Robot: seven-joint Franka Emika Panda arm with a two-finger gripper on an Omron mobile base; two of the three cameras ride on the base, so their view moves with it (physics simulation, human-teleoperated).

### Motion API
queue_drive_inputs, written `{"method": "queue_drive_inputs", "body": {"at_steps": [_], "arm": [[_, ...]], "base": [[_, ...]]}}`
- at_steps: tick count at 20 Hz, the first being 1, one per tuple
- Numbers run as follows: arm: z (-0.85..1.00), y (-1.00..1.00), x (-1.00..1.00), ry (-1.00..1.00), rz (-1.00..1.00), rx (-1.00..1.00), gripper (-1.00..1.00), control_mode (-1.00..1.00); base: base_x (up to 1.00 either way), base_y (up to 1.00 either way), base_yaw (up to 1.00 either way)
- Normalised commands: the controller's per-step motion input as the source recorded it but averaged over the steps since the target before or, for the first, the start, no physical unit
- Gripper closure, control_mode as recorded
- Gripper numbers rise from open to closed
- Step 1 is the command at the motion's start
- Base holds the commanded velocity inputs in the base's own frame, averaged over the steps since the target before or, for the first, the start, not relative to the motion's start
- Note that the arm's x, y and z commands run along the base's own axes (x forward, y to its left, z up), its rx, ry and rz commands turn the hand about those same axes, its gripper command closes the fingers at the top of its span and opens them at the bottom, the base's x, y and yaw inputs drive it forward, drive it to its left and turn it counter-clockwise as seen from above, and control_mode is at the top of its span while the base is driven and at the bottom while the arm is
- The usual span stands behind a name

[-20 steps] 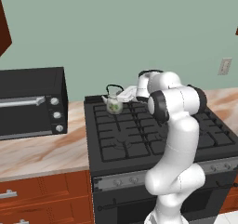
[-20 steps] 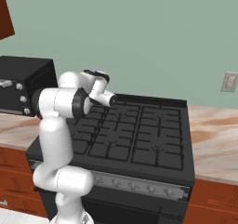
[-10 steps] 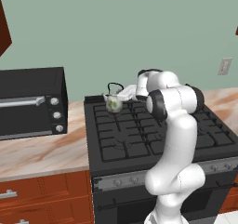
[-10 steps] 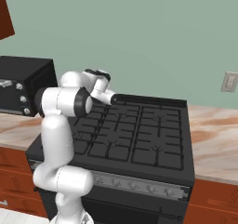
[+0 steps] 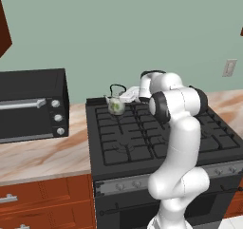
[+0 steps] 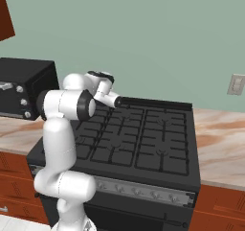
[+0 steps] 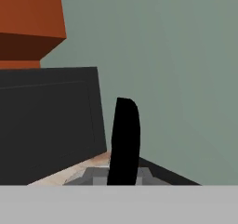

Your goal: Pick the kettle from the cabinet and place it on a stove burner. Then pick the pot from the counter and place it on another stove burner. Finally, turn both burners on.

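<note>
Green-grey wall behind the stove burners (image 5: pixel 142 133); toaster oven (image 5: pixel 31 104) on the counter (image 5: pixel 42 157) to their left. Against a second ago, almost nothing differs: my arm has barely shifted. My gripper (image 5: pixel 124 96) is right by the black handle of the kettle (image 5: pixel 116 105) (fingertips themselves hidden), which sits at the back-left burner, directly below my hand.

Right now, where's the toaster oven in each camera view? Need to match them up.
Left base view: toaster oven at the left edge, mid-height, on the counter left of the stove.
Right base view: toaster oven at the left edge, partly behind the arm's shoulder.
Hand view: toaster oven as the big black box across the left half.
Shared landmark: the reddish-brown wall cabinet, above the oven at upper left in all three.
</note>
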Motion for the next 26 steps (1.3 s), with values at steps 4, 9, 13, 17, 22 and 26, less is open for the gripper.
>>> {"method": "queue_drive_inputs", "body": {"at_steps": [4,9,13,17,22,26], "arm": [[-0.14,0.10,-0.05,0.00,0.00,-0.01,1.00,-1.00],[-0.10,0.06,-0.19,-0.02,0.01,0.00,-1.00,-1.00],[-0.04,0.00,0.00,0.00,0.00,0.00,-1.00,-1.00],[-0.01,0.00,0.00,0.00,0.00,0.00,-1.00,-1.00],[0.00,0.00,0.00,0.00,0.00,0.00,-1.00,-1.00],[0.04,-0.03,-0.03,0.00,0.02,0.03,-1.00,-1.00]], "base": [[0.00,0.00,0.00],[0.00,0.00,0.00],[0.00,0.00,0.00],[0.00,0.00,0.00],[0.00,0.00,0.00],[0.00,0.00,0.00]]}}
